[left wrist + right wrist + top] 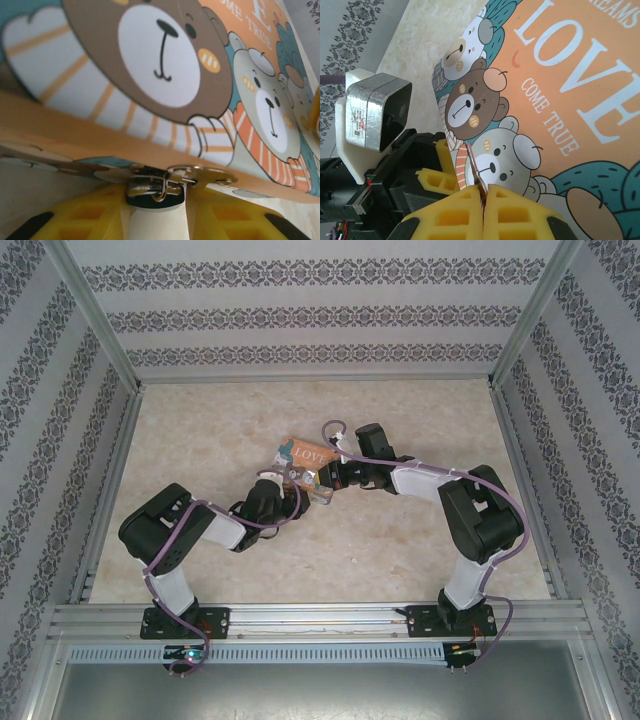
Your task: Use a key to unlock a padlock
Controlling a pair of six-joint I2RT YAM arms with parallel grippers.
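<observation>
The padlock (152, 200) hangs by its silvery shackle from the metal hasp (200, 176) on the side of the LOVE tin (305, 454). Its body looks dark from below. My left gripper (158, 212) has its yellow fingers (97, 217) on either side of the body, and they are still closing on it. My right gripper (484, 194) is shut on the key (477, 169). The thin blade sticks out over the grey bear at the tin's near edge. It is close to the left gripper's fingers (439, 175). In the top view the two grippers, left (290, 486) and right (326, 478), meet at the tin's front corner.
The tin (560, 95) lies flat mid-table on the beige surface (400, 540). Patterned walls and metal rails (110, 490) enclose the table on three sides. The left wrist camera housing (377, 115) sits just left of the key.
</observation>
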